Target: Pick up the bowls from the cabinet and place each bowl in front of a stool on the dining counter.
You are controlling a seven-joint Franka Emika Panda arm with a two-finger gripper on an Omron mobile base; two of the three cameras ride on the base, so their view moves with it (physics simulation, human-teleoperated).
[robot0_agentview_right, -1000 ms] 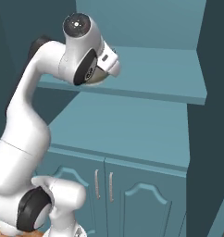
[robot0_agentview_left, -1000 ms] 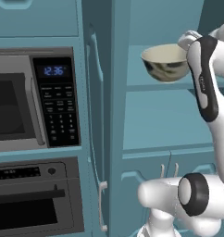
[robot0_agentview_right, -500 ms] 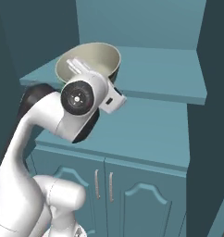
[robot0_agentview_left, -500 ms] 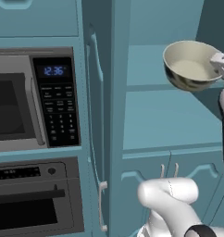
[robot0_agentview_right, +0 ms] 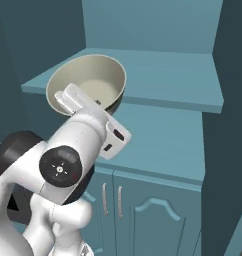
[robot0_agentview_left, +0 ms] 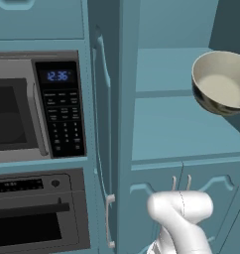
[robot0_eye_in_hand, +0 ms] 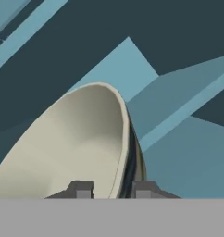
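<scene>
Round deep cream bowl (robot0_agentview_right: 88, 85) with a dark mottled outside, held tilted in the upper left of the right base view, its mouth facing the camera and slightly upward. The white arm's hand (robot0_eye_in_hand: 112, 189) pinches the bowl's rim, one finger inside the wall and one outside. Behind it stands the tall teal-blue cabinet (robot0_agentview_right: 163, 75) with its flat shelf.

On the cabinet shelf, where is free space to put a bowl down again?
The shelf of the cabinet is bare from the back wall to its front edge, on the right side especially. Its left front is crowded: the bowl, pinched at the rim by the gripper, hangs there.
</scene>
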